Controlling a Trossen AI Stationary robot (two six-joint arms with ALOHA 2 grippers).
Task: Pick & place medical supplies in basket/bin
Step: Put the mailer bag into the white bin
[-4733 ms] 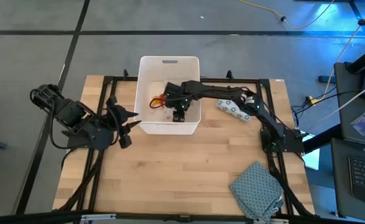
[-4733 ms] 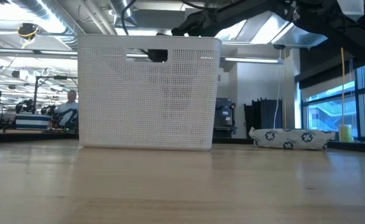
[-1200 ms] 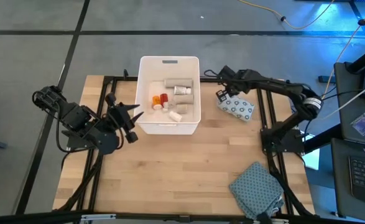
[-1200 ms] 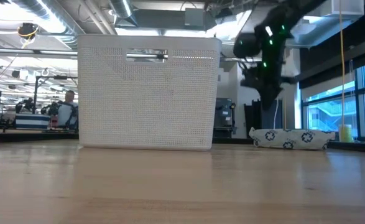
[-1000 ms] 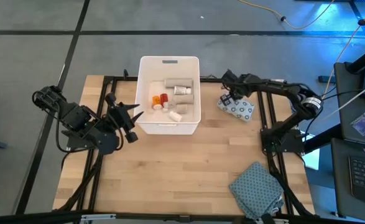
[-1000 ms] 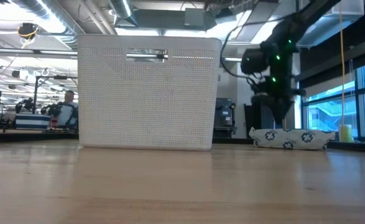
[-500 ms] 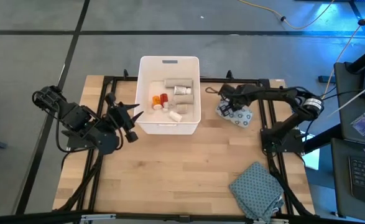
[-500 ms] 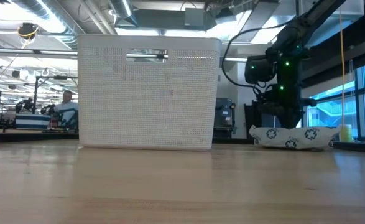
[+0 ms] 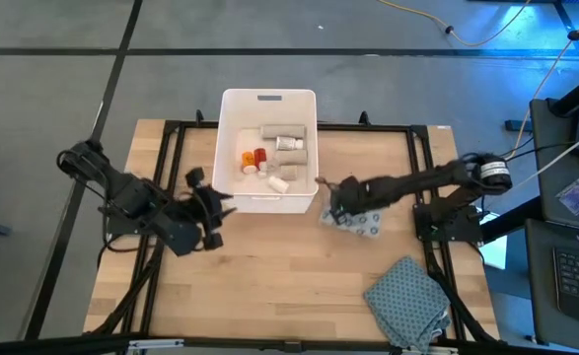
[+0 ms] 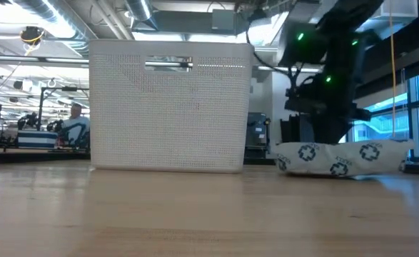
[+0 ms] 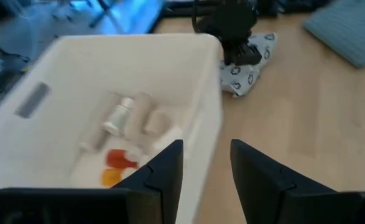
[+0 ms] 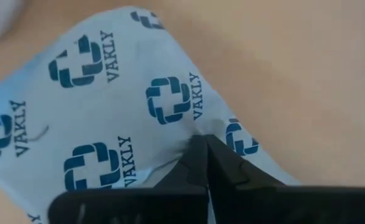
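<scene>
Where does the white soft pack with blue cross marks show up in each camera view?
High view: white soft pack with blue cross marks, right of the white plastic tub.
Low view: pack on the table, right of the tub.
Left wrist view: pack, beyond the tub's corner.
Right wrist view: pack fills the picture; no tub.
Shared landmark: the tub.

The soft pack (image 12: 126, 118) bears the repeated word "VAKLY" beside blue cross emblems.

Bin (image 10: 170, 107) contents hidden behind its perforated wall in low view. Soft pack (image 12: 107, 112) cut off at edges of right wrist view; part also covered by right arm (image 9: 407, 183) from above. Bottle labels in bin too small to read.
</scene>
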